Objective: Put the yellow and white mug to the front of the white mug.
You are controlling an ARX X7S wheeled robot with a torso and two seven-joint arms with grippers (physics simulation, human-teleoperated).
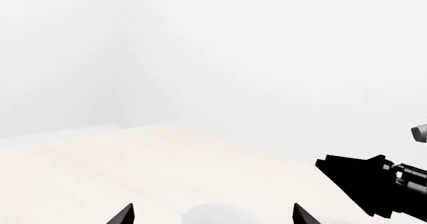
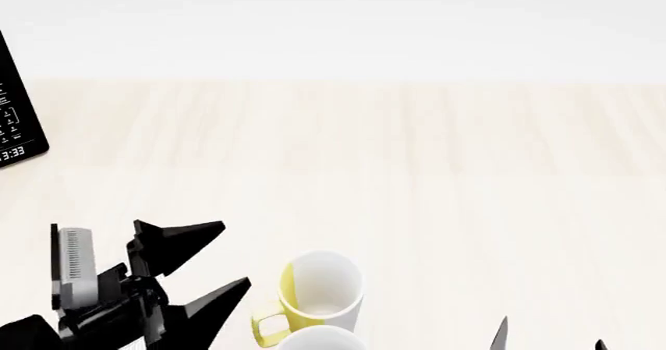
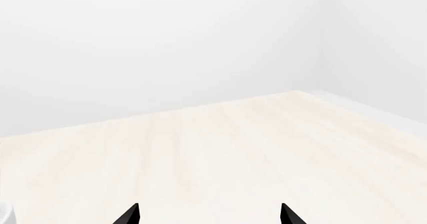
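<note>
Item: yellow and white mug (image 2: 320,294). Stands upright on the pale wooden table (image 2: 416,171), low in my head view and a little left of centre. Mouth up, white inside; yellow side and loop handle face my left arm.

Item: white mug (image 2: 318,339). Only its rim shows at the bottom edge of the head view, just beside the yellow and white mug on the near side. I cannot tell whether they touch.

Item: left gripper (image 2: 214,268). Fingers spread apart, holding nothing. It lies just left of the yellow and white mug, tips aimed toward the handle side. I judge this arm the nearer one.

Item: right gripper (image 2: 547,334). Only two finger tips show, apart and empty, well right of both mugs.

Item: black panel with white figures (image 2: 15,116). Far left edge, well apart.
</note>
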